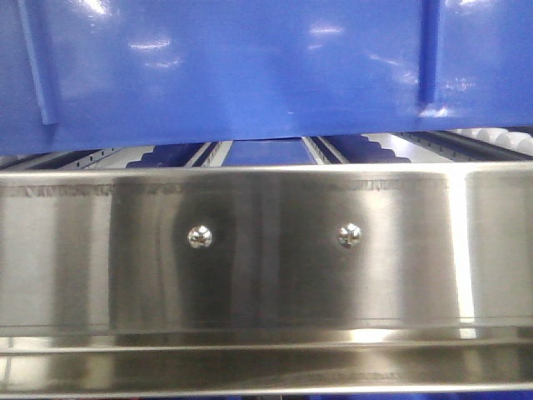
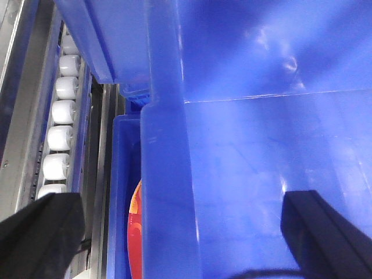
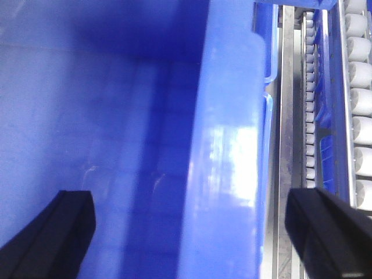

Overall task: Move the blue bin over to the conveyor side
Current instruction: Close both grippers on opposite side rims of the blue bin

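The blue bin [image 1: 250, 67] fills the top of the front view, its glossy ribbed wall reaching past both edges. In the left wrist view my left gripper [image 2: 183, 232] is open and straddles the bin's thick left rim [image 2: 165, 174]. One black finger [image 2: 40, 232] is outside the bin and the other [image 2: 325, 232] is inside, neither touching the plastic. The right gripper [image 3: 192, 226] is open in the same way over the bin's right rim [image 3: 226, 174], with one finger [image 3: 58, 226] inside and one finger [image 3: 325, 226] outside. The conveyor side is in view.
A shiny steel rail [image 1: 266, 250] with two rivets crosses the front view below the bin. Rows of white rollers [image 2: 61, 116] [image 3: 360, 87] run along both sides. Another blue bin [image 2: 119, 192] beside the left rim holds a red and orange item [image 2: 135, 232].
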Tool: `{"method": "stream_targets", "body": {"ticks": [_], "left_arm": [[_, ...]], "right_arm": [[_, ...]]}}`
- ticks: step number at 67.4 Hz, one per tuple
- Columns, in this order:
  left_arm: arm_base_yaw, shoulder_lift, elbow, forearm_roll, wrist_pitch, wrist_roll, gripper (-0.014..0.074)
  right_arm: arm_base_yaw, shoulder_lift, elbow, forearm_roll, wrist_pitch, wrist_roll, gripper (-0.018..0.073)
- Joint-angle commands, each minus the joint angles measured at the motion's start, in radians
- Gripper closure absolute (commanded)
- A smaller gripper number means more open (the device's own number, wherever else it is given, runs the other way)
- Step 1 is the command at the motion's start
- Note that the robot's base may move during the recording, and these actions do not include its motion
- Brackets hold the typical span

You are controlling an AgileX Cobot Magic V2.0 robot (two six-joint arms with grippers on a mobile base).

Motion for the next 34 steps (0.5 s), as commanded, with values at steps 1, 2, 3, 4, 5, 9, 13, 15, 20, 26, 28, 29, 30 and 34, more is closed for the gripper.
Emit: {"method": "stream_targets", "body": {"ticks": [1, 2, 3, 4, 5, 9, 13, 15, 20, 26, 28, 29, 30, 34], "left_arm": [[-0.002, -0.001, -0.002, -0.002, -0.009, -0.002, 0.0006], [-0.002, -0.001, -0.002, -0.002, -0.009, -0.002, 0.0006], [-0.002, -0.001, -0.002, -0.002, -0.009, -0.002, 0.0006], [-0.002, -0.001, -0.002, -0.002, -0.009, -0.002, 0.0006], [-0.002, -0.001, -0.002, -0.002, -0.009, -0.002, 0.0006], [-0.002, -0.001, -0.002, -0.002, -0.009, -0.002, 0.0006], [-0.002, -0.001, -0.002, -0.002, -0.009, -0.002, 0.0006], [-0.002, -0.001, -0.002, -0.002, -0.009, -0.002, 0.0006], [-0.002, -0.001, -0.002, -0.002, -0.009, -0.002, 0.0006], [-0.002, -0.001, -0.002, -0.002, -0.009, -0.002, 0.0006], [-0.002, -0.001, -0.002, -0.002, -0.009, -0.002, 0.0006], [-0.002, -0.001, -0.002, -0.002, -0.009, -0.002, 0.0006], [-0.002, -0.001, -0.002, -0.002, -0.009, -0.002, 0.0006], [-0.002, -0.001, -0.002, -0.002, -0.009, -0.002, 0.0006]], "right_arm": [[0.000, -0.001, -0.015, -0.009, -0.012, 0.001, 0.0010], [0.000, 0.002, -0.019, -0.009, -0.012, 0.001, 0.0010], [0.000, 0.001, -0.023, -0.009, -0.012, 0.001, 0.0010], [0.000, 0.001, -0.025, -0.009, -0.012, 0.001, 0.0010], [0.000, 0.001, -0.028, -0.009, -0.012, 0.001, 0.0010], [0.000, 0.001, -0.045, -0.009, -0.012, 0.001, 0.0010], [0.000, 0.001, -0.059, -0.009, -0.012, 0.001, 0.0010], [0.000, 0.001, -0.061, -0.009, -0.012, 0.001, 0.0010], [0.000, 0.004, -0.068, -0.009, -0.012, 0.001, 0.0010], [0.000, 0.012, -0.070, -0.009, -0.012, 0.001, 0.0010], [0.000, 0.018, -0.070, -0.009, -0.012, 0.001, 0.0010], [0.000, 0.020, -0.070, -0.009, -0.012, 0.001, 0.0010], [0.000, 0.022, -0.070, -0.009, -0.012, 0.001, 0.0010], [0.000, 0.029, -0.070, -0.009, -0.012, 0.001, 0.0010]]}}
